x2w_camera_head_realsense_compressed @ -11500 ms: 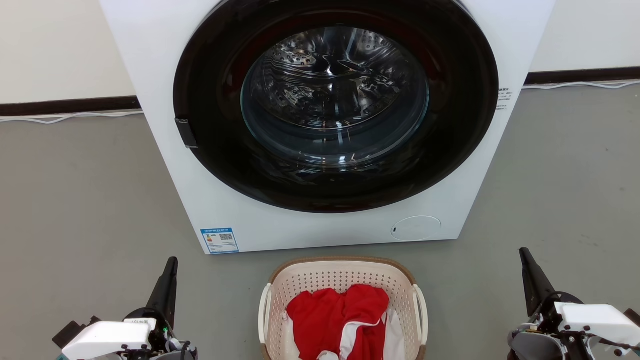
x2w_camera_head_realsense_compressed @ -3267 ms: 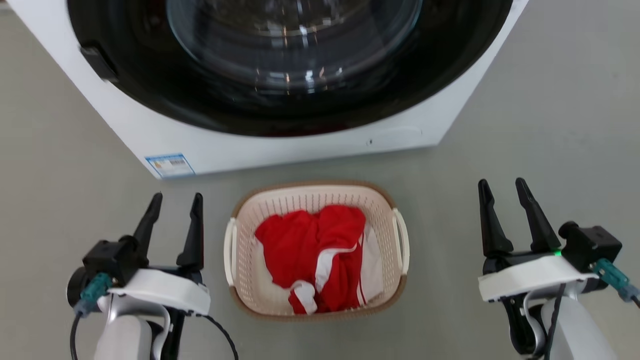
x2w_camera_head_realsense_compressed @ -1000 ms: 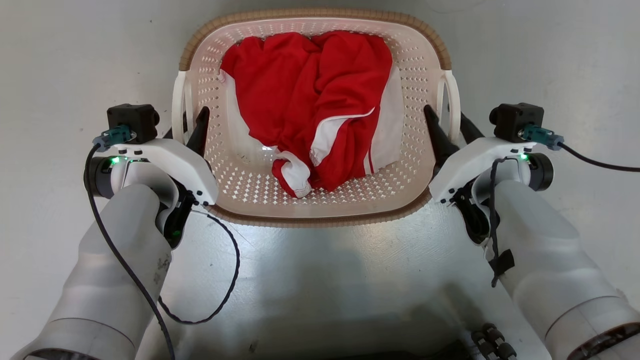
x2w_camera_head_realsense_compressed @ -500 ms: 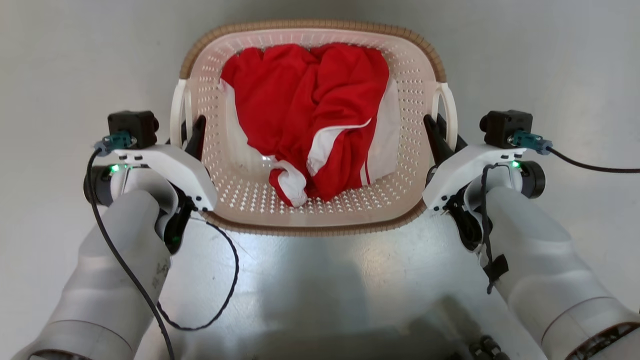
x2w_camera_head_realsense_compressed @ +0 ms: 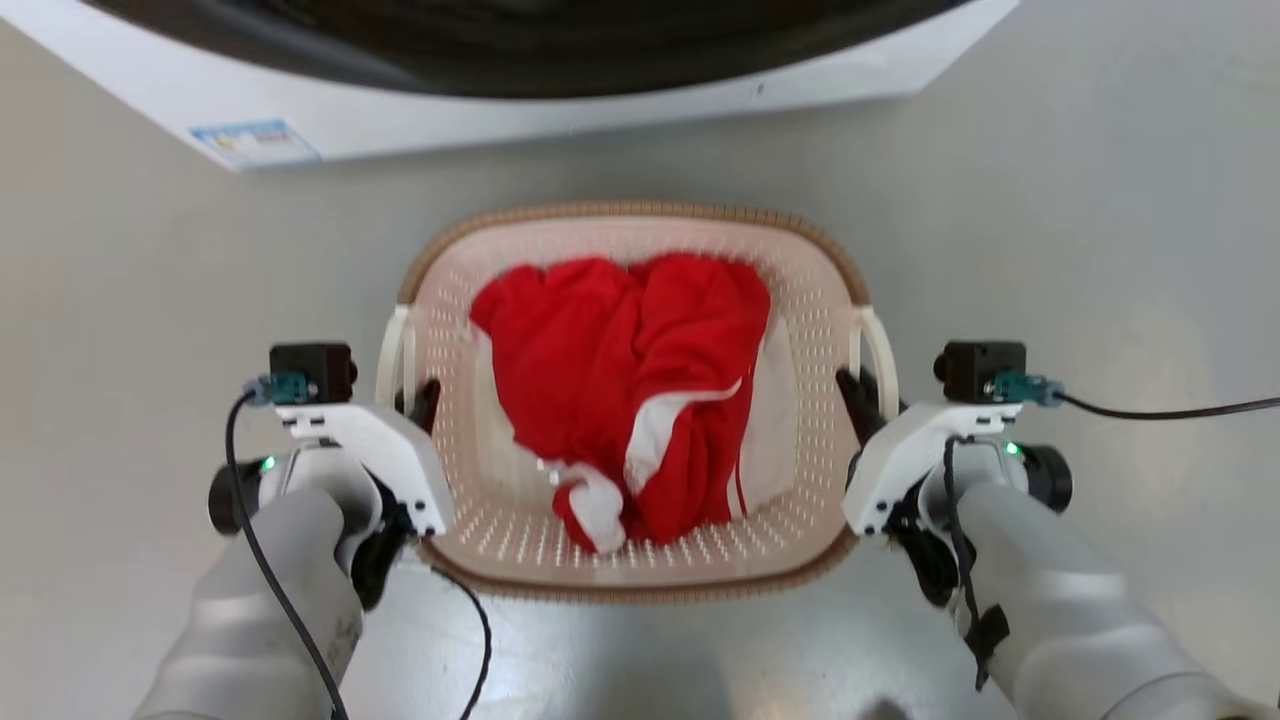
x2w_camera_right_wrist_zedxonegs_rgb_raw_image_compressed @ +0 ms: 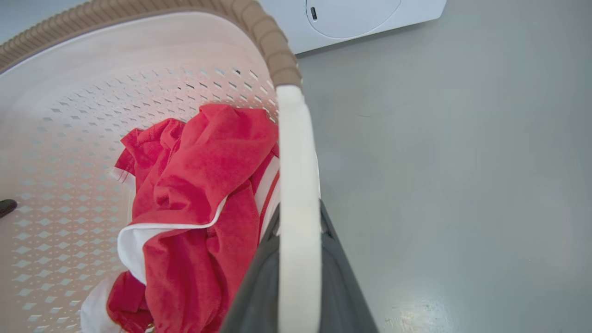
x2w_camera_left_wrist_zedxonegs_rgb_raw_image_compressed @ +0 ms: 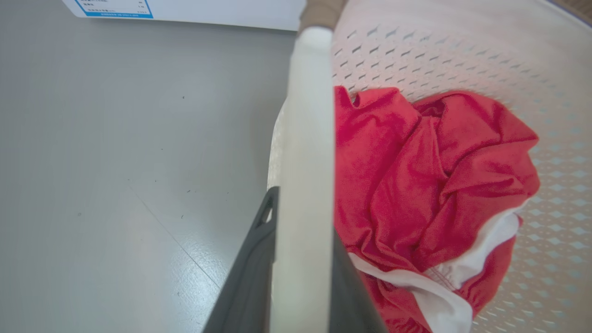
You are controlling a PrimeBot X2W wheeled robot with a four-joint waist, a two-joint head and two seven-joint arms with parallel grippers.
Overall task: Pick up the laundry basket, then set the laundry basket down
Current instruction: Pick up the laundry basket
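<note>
each gripper is clenched on one white loop handle, presumably so the load stays level: the left gripper [x2w_camera_head_realsense_compressed: 412, 395] pinches the left handle [x2w_camera_left_wrist_zedxonegs_rgb_raw_image_compressed: 305, 152] between its fingers [x2w_camera_left_wrist_zedxonegs_rgb_raw_image_compressed: 252, 273], the right gripper [x2w_camera_head_realsense_compressed: 866, 392] does likewise with the right handle [x2w_camera_right_wrist_zedxonegs_rgb_raw_image_compressed: 298, 185], and the laundry basket [x2w_camera_head_realsense_compressed: 640, 212] spans the gap between the two finger pairs, the washer [x2w_camera_head_realsense_compressed: 520, 110] beyond their tips. the wrist views show each handle bar sandwiched between dark fingers, which the head view half hides, while the head view gives both grips together at matching spots; whether the base is off the floor [x2w_camera_head_realsense_compressed: 1100, 250] i cannot tell.
</note>
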